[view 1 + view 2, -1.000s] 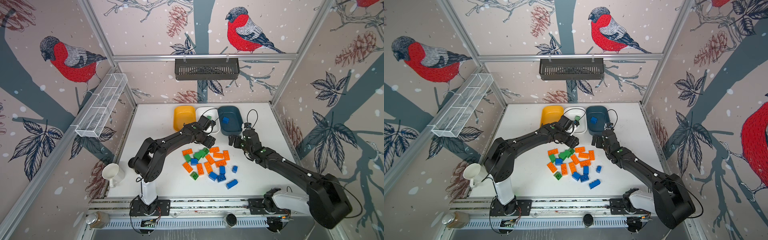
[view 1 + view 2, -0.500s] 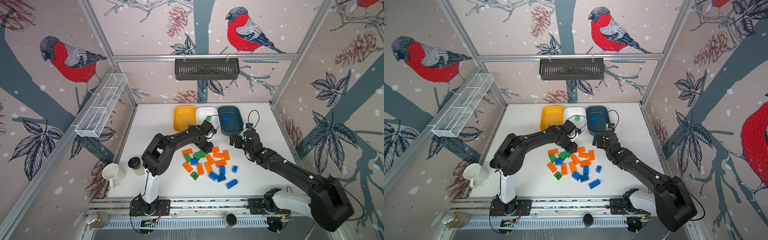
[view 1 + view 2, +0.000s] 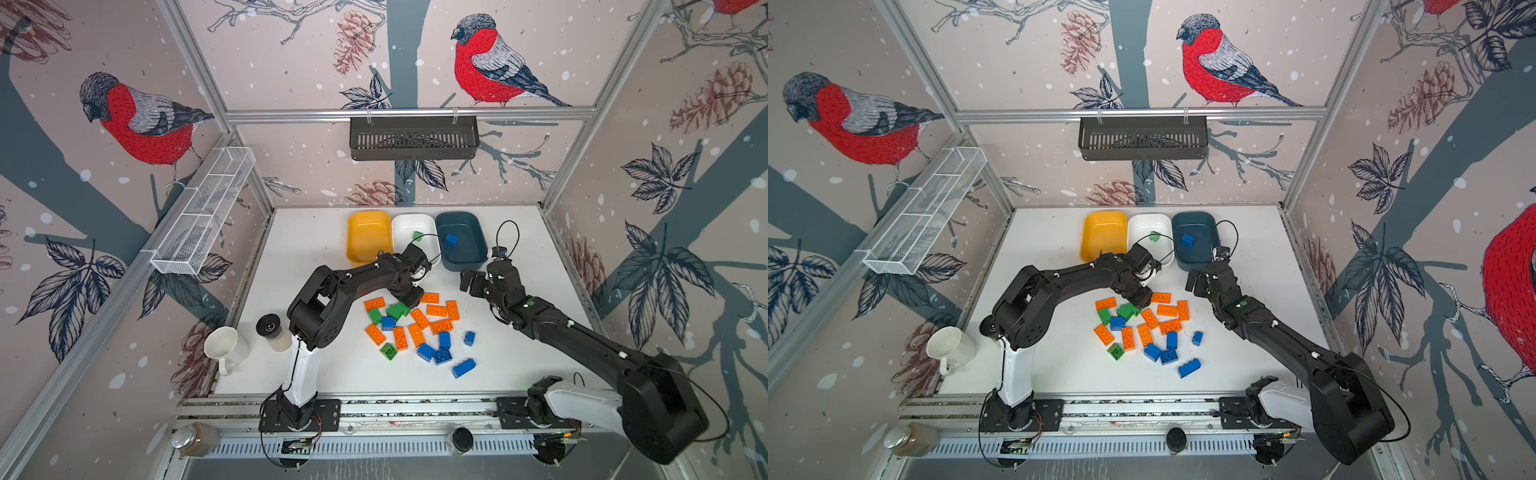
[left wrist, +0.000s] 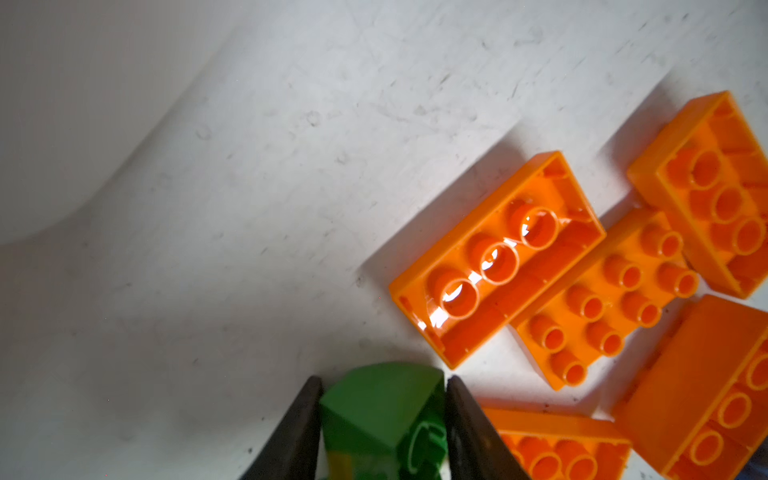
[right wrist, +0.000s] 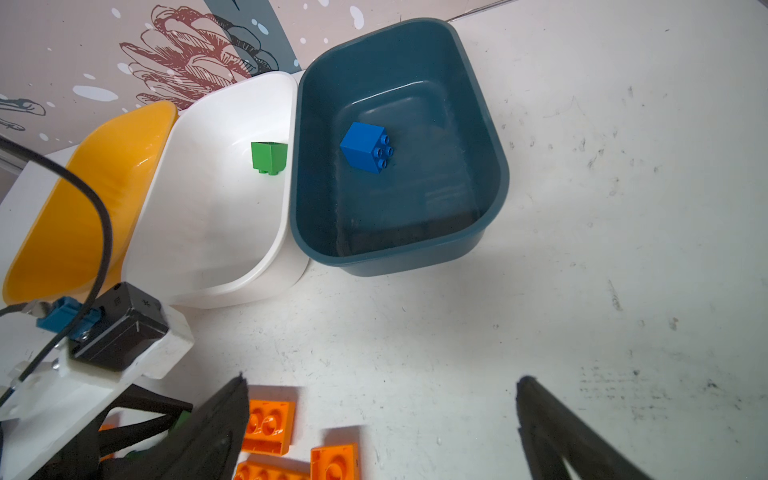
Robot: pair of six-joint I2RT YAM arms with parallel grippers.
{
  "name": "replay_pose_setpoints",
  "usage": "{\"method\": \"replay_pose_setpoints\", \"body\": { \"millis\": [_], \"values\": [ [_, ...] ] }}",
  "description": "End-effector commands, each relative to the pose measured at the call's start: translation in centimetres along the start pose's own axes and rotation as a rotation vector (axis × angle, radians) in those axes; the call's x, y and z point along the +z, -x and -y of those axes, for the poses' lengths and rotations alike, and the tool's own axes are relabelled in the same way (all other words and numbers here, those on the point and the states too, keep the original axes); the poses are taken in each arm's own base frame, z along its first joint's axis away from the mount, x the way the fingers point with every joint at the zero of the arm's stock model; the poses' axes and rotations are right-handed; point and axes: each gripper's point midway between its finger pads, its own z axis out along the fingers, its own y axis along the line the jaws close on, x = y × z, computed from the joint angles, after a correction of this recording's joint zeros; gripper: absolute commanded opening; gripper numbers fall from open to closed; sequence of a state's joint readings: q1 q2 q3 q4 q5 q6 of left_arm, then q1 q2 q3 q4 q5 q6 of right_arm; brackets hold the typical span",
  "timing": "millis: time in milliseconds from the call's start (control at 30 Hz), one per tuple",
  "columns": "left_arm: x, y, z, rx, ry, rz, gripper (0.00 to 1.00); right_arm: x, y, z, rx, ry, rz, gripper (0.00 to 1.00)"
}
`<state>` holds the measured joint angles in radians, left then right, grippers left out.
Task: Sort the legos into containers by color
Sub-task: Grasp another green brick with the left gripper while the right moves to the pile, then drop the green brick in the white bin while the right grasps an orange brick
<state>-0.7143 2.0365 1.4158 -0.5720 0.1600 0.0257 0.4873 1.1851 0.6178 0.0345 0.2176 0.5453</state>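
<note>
The left end effector (image 3: 409,297) is down at the far edge of the legos (image 3: 436,310) that lie loose in the middle of the desk (image 3: 316,249). In the left wrist view its two fingers (image 4: 299,424) press on opposite sides of a green brick (image 4: 382,419), pinching it. Whether that brick rests on the desk or is just off it cannot be told. Just beside it lie several orange bricks (image 4: 496,259), some studs up and some hollow side up. The right end effector (image 5: 382,415) hangs over bare desk between the pile and the teal tub (image 5: 490,137), its fingers spread wide with nothing between them. Three tubs stand in a row at the back of the desk, sides touching: the yellow tub (image 3: 368,241) on the left, the white tub (image 3: 405,226) in the middle and the teal one on the right. A second green brick (image 5: 269,157) lies in the white tub near the wall next to the teal tub. A blue brick (image 5: 365,146) lies on its side in the teal tub. The rest of the orange, green and blue pieces are on the desk, well apart from the tubs.
</note>
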Motion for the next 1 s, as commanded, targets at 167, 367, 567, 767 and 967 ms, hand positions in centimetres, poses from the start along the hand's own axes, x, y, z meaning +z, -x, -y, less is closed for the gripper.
{"method": "replay_pose_setpoints", "body": {
  "millis": [167, 367, 567, 767, 967],
  "values": [
    [-0.4, -0.1, 0.0, -0.009, -0.003, -0.003, 0.36, 0.1, -0.3, -0.6, -0.037, 0.037, -0.008, 1.00],
    [-2.5, 1.7, -0.2, -0.030, -0.052, 0.082, 0.32, 0.2, -1.0, -1.9, -0.061, 0.103, -0.027, 1.00],
    [-6.2, 5.1, -1.9, -0.115, -0.094, 0.247, 0.30, 0.6, -2.4, -4.3, -0.169, 0.209, -0.084, 1.00],
    [-9.6, 9.1, -4.0, -0.189, -0.102, 0.411, 0.29, 1.2, -4.4, -6.6, -0.326, 0.294, -0.162, 0.99],
    [-10.1, 13.0, -6.1, -0.263, -0.058, 0.523, 0.29, 2.2, -5.9, -7.8, -0.477, 0.325, -0.206, 0.96]
  ]
}}
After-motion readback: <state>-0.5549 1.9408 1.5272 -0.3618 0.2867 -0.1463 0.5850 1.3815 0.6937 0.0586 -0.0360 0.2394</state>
